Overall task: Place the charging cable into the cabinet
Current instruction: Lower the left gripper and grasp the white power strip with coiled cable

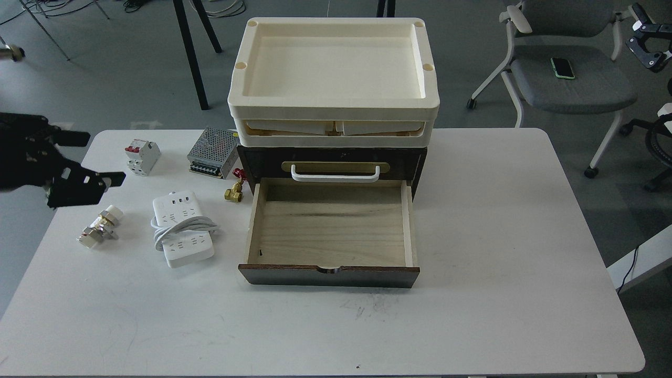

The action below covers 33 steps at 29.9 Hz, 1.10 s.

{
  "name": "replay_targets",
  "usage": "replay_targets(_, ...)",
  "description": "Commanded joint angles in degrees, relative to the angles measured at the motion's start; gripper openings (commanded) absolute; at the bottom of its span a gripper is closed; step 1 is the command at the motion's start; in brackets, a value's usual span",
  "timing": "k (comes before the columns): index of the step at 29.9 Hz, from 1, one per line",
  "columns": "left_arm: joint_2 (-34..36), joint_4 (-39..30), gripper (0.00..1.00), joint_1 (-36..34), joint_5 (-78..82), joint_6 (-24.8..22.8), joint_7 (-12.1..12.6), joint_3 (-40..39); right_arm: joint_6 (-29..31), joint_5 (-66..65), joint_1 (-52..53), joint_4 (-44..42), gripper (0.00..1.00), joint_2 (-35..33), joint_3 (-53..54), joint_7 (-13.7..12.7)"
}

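Note:
The charging cable (182, 229), a white power strip with its cord looped round the middle, lies on the white table (499, 236) left of the cabinet. The dark brown cabinet (262, 160) has a white handle (335, 174) on its upper drawer. Its lower drawer (331, 227) is pulled out, light wood inside, with nothing in it. My left gripper (105, 157) comes in from the left edge, open and empty, up and to the left of the power strip. My right gripper (648, 44) is small and dark at the top right, off the table.
A white-and-red circuit breaker (142, 156), a perforated metal power supply (212, 152), a brass valve (232, 193) and a metal fitting (100, 227) lie around the power strip. Cream trays (333, 107) are stacked on the cabinet. A grey chair (567, 73) stands beyond the table.

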Motion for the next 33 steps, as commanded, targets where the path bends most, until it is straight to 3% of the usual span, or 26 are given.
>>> replay_targets(1,-5.6,4.68,0.94,-0.21,5.21,-0.01,-0.02,7.44,0.0,0.0,-0.27,-0.01,1.0,0.07,-0.01,-0.01)
replay_targets(5,-11.86,10.75,0.94,-0.21,5.57,-0.01,-0.02,7.81,0.0,0.0,-0.27,-0.01,1.0,0.42,-0.01,-0.01)
replay_targets(14,-20.91,14.36,0.94,-0.56,5.57,-0.01,-0.02,7.45,0.0,0.0,-0.27,-0.01,1.0,0.6,-0.09,-0.01)
replay_targets(18,-25.92,19.89,0.94,-0.83,5.3,-0.01,-0.02,7.37,0.0,0.0,-0.53,-0.01,1.0,0.51,-0.01,-0.01)
replay_targets(20,-26.98,22.26,0.91,-1.09,4.6,-0.01,-0.02,7.1,0.0,0.0,-0.88,-0.01,1.0,0.51,0.08,-0.01)
replay_targets(22,-27.42,23.76,0.82,-1.09,5.21,-0.01,-0.02,7.19,0.0,0.0,-1.14,-0.1,1.0,0.51,0.08,-0.01)
replay_targets(33,-32.96,28.87,0.79,-0.91,5.65,-0.01,-0.02,7.98,0.0,0.0,-1.23,-0.28,1.0,0.42,0.08,-0.01)
